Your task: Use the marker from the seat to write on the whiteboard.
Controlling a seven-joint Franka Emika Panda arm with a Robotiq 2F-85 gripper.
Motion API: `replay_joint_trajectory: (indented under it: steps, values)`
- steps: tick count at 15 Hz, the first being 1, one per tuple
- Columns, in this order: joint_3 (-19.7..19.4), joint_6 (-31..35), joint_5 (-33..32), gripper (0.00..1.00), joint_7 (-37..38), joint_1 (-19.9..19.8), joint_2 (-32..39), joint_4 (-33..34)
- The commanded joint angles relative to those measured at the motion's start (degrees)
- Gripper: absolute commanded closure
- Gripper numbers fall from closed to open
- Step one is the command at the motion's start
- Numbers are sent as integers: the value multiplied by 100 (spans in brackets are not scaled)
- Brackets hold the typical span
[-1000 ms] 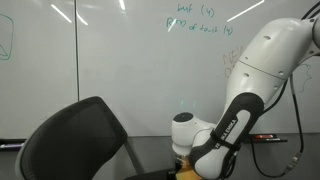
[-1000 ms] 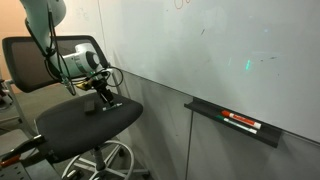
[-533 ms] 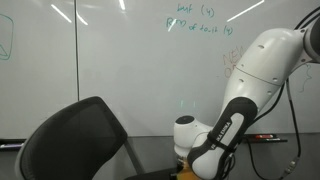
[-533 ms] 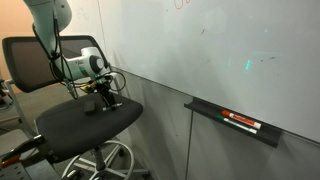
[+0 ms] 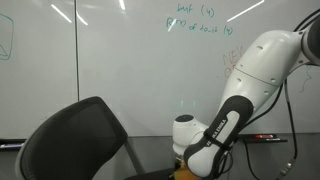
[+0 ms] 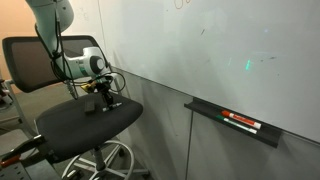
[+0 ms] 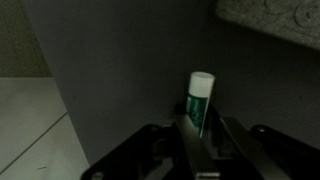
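The marker (image 7: 199, 100), green-labelled with a white end, lies flat between my fingers in the wrist view. My gripper (image 7: 205, 128) is closing on its lower body. In an exterior view the gripper (image 6: 104, 98) points down just above the black chair seat (image 6: 70, 125), and the marker itself is too small to make out there. The whiteboard (image 6: 200, 40) rises right behind the chair. The whiteboard (image 5: 120, 70) also fills an exterior view in which the arm (image 5: 250, 80) bends down at the right and hides the gripper.
A tray (image 6: 240, 123) on the whiteboard's lower edge holds other markers. The chair's backrest (image 6: 30, 60) stands behind the gripper, and the backrest (image 5: 75, 140) looms large in the foreground. Green writing (image 5: 200, 20) marks the top of the board.
The jaws are closing on the marker. The arm's upper links shifted slightly while the gripper stayed low over the seat.
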Motion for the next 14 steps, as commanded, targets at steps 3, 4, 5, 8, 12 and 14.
replay_joint_trajectory:
  steps: [3, 4, 5, 8, 12, 14]
  values:
    - [161, 17, 253, 93, -336, -181, 18, 116]
    - [178, -11, 268, 93, -374, -197, -12, 104]
    - [210, -40, 297, 93, -419, -228, -49, 92]
    - [373, -256, 425, 93, -628, -344, -322, -46]
    - [771, -747, 802, 93, -1031, -622, -922, -386]
    - [923, -985, 959, 93, -1225, -727, -1277, -566]
